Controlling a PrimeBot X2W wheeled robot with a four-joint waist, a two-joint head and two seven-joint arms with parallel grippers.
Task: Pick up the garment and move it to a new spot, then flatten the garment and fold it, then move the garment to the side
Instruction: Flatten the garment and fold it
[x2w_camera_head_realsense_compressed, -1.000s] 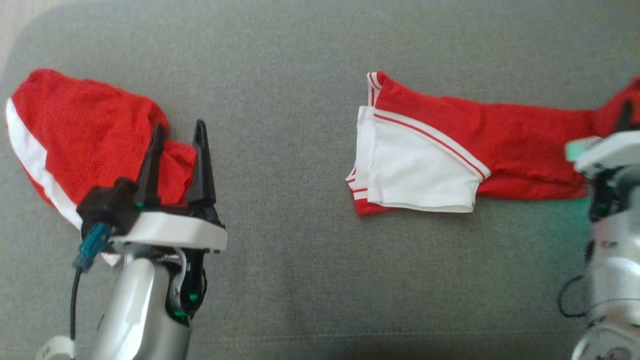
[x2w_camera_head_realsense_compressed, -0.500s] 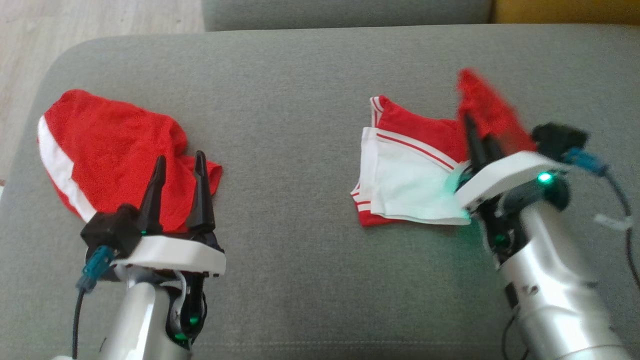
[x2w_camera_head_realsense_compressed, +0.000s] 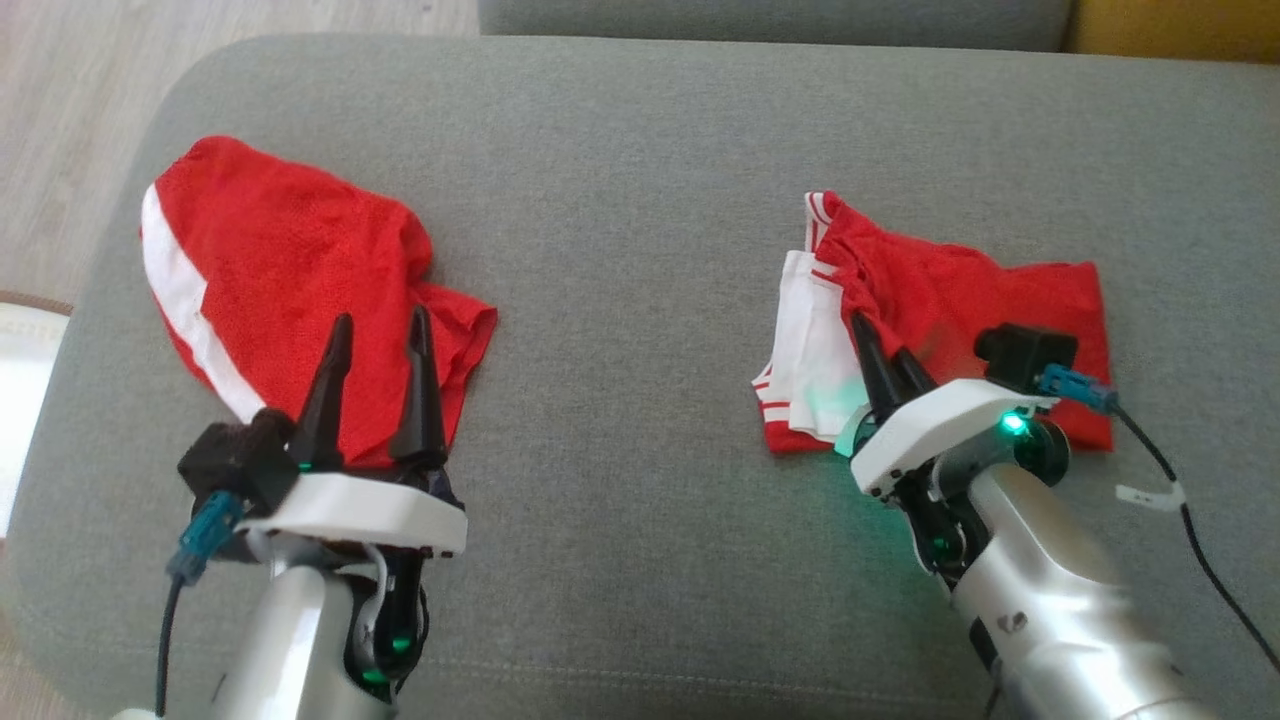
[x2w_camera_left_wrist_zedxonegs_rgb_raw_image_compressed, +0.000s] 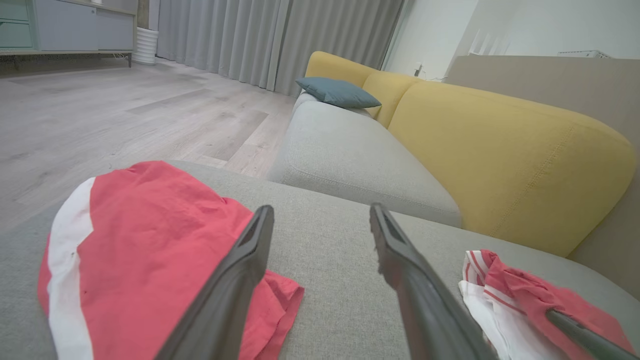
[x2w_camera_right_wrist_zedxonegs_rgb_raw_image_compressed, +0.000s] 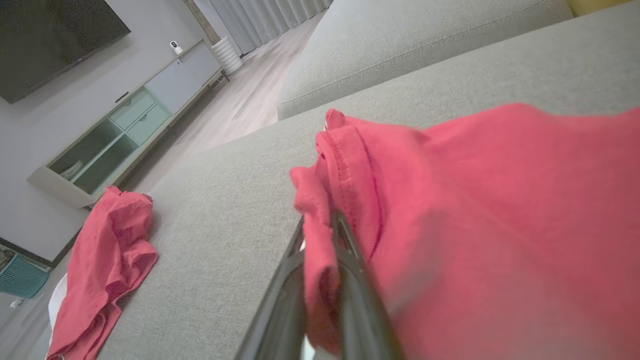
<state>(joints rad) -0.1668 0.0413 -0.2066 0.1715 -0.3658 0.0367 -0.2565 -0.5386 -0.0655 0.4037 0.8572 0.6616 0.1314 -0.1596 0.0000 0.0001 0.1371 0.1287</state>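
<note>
Evidently mid-fold: the garment (x2w_camera_head_realsense_compressed: 1000, 290) lay near the cushion's (x2w_camera_head_realsense_compressed: 640, 150) right edge, its red half doubled over the white, the hem pinched in the jaws of the right gripper (x2w_camera_head_realsense_compressed: 880, 335). The left gripper (x2w_camera_head_realsense_compressed: 382, 316) hovered, jaws spread, over a second red garment (x2w_camera_head_realsense_compressed: 290, 260) by the left edge. Finishing the fold and moving it aside remained.

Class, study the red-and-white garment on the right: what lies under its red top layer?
Under the red top layer, a white panel with red stripes pokes out at its left edge, on the grey cushion. The rest is covered. The right gripper pinches that layer's edge.
</note>
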